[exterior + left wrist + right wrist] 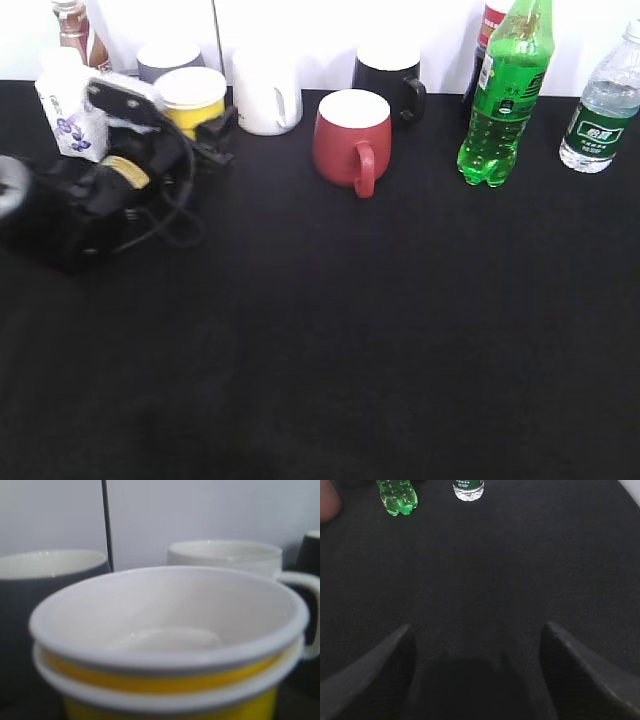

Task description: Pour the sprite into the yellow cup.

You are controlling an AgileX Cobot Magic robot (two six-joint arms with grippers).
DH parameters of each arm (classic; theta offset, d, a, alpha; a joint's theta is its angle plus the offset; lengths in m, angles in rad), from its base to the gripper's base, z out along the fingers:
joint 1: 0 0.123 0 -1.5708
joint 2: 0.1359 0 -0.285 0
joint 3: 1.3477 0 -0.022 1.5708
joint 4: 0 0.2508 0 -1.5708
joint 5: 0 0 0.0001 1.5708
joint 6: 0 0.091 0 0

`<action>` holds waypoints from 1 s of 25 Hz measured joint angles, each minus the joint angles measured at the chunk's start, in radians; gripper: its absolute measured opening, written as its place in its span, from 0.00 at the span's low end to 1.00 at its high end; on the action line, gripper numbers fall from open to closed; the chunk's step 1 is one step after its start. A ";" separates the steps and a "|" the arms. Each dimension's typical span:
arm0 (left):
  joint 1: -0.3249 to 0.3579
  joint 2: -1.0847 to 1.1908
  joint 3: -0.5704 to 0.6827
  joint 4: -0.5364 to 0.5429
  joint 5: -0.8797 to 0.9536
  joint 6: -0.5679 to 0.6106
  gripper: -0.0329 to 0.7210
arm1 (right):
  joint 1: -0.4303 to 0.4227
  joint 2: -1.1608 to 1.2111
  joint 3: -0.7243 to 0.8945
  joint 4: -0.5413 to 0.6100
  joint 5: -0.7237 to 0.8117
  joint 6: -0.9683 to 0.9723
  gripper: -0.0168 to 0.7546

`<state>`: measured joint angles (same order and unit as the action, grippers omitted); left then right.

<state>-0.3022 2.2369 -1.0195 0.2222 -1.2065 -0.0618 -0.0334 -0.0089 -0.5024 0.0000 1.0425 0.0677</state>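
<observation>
yellow cup (192,98): white rim, white inside | left gripper (205,135): state unclear | right gripper (477,645): apart

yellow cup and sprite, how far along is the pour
Early stage. Nothing is poured: the yellow cup looks empty inside, and the sprite stands upright and untouched at the back right. In hand: the left gripper is up against the yellow cup, though whether it has closed on it cannot be told. The right gripper is open over bare cloth, far from the sprite. Left: grasp the bottle, bring the two together, and pour.
</observation>
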 joint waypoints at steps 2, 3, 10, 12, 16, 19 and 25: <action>0.000 -0.108 0.134 0.044 -0.001 0.000 0.64 | 0.000 0.000 0.000 0.000 0.000 0.000 0.78; 0.000 -0.169 0.213 0.097 -0.002 0.000 0.64 | 0.000 0.000 -0.003 0.000 -0.001 -0.001 0.78; 0.000 -0.383 0.506 0.327 -0.004 0.000 0.64 | 0.000 0.055 0.112 0.026 -0.632 -0.001 0.78; 0.000 -0.385 0.508 0.400 -0.004 0.000 0.64 | 0.000 0.196 0.232 0.027 -0.898 -0.001 0.78; 0.000 -0.386 0.510 0.426 -0.004 0.000 0.64 | 0.000 0.611 0.315 -0.029 -1.402 -0.001 0.78; 0.000 -0.386 0.510 0.434 -0.004 0.000 0.64 | 0.002 0.943 0.227 -0.245 -1.524 0.075 0.78; 0.000 -0.386 0.510 0.436 -0.004 0.000 0.64 | 0.226 1.269 0.105 -0.031 -1.639 -0.056 0.78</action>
<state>-0.3022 1.8509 -0.5096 0.6581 -1.2100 -0.0618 0.1924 1.2602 -0.3975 -0.0309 -0.5960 0.0117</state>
